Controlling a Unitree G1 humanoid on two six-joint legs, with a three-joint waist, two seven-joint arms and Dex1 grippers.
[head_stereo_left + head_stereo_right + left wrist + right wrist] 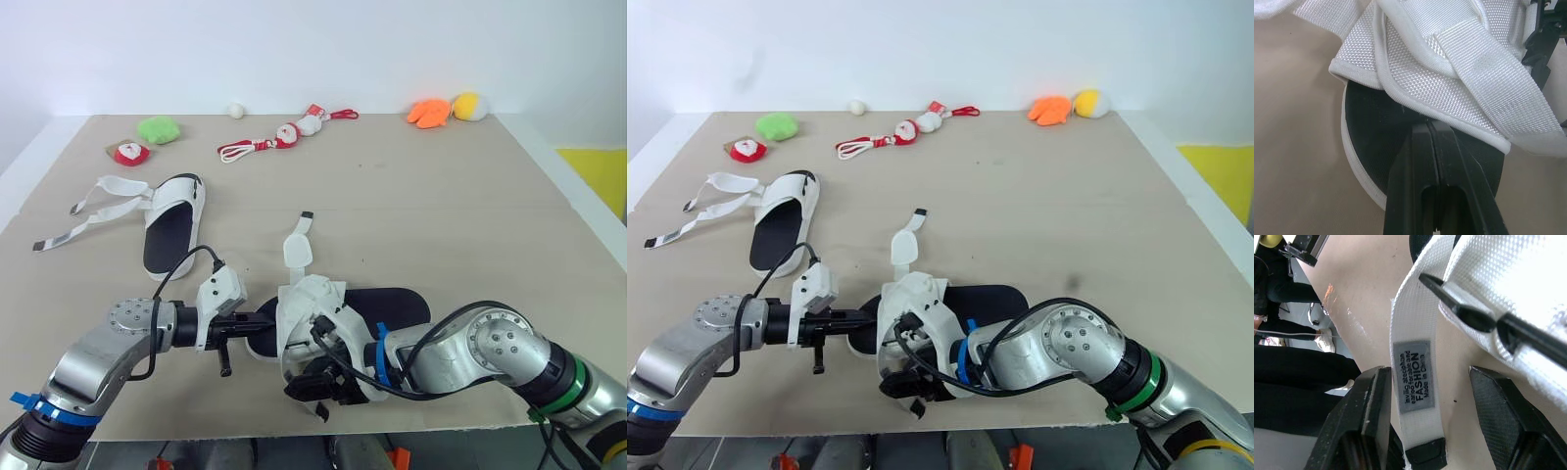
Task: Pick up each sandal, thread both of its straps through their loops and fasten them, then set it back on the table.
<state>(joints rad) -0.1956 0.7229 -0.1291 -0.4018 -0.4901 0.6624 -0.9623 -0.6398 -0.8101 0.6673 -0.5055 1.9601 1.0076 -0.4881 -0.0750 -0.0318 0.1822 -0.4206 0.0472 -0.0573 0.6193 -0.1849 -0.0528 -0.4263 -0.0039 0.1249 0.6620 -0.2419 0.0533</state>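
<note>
Table (441, 196) — labelled strap (1413, 377) inside parted right gripper (1429, 377), wrist view

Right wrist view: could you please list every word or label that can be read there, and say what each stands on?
"FASHION": on the grey label sewn to the white strap.
"Made in China": the line after it on the same label.
Two smaller lines before "FASHION" on that label: too small to read.
</note>
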